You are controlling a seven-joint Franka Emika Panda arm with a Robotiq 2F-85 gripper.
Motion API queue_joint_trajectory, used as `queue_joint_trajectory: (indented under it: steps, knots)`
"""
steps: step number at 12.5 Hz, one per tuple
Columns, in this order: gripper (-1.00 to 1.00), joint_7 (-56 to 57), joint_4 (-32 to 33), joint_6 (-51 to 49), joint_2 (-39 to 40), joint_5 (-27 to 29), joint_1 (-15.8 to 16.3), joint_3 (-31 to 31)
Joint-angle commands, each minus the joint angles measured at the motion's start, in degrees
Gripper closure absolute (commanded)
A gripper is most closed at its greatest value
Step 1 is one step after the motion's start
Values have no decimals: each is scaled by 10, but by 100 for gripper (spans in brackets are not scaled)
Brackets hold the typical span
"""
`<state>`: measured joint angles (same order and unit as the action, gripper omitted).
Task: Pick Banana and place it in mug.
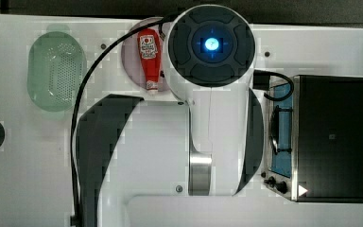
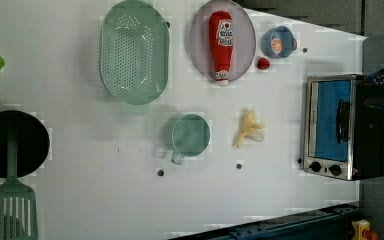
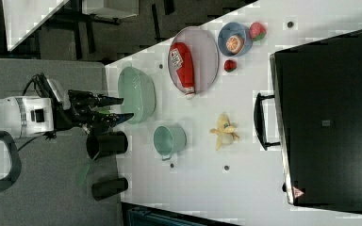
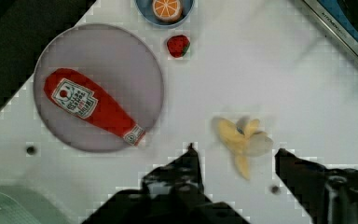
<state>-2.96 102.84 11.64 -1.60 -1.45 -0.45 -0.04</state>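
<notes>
Banana (image 4: 242, 142) on table between spread fingers of hand (image 4: 235, 151) (untouched, below it); mug (image 2: 190, 135) nearby

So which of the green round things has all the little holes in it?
The big pale green colander, dotted with holes. The small teal mug beside the banana has smooth, solid walls and a little handle.

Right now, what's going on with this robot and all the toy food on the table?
The arm is setting up to pick the banana, which lies on the white table, apart from the teal mug. The gripper is open and holds nothing; in the wrist view its fingers frame the banana from above. The mug stands empty. A ketchup bottle lies on a plate nearby.
</notes>
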Motion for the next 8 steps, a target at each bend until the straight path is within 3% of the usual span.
queue_joint_trajectory:
  steps: [1, 3, 8]
  knots:
    - [-54, 47, 150, -105, -217, 10, -17, -33]
    - [-100, 50, 170, -103, -215, 10, -16, -33]
    - [-100, 112, 282, 37, -169, 11, -13, -23]
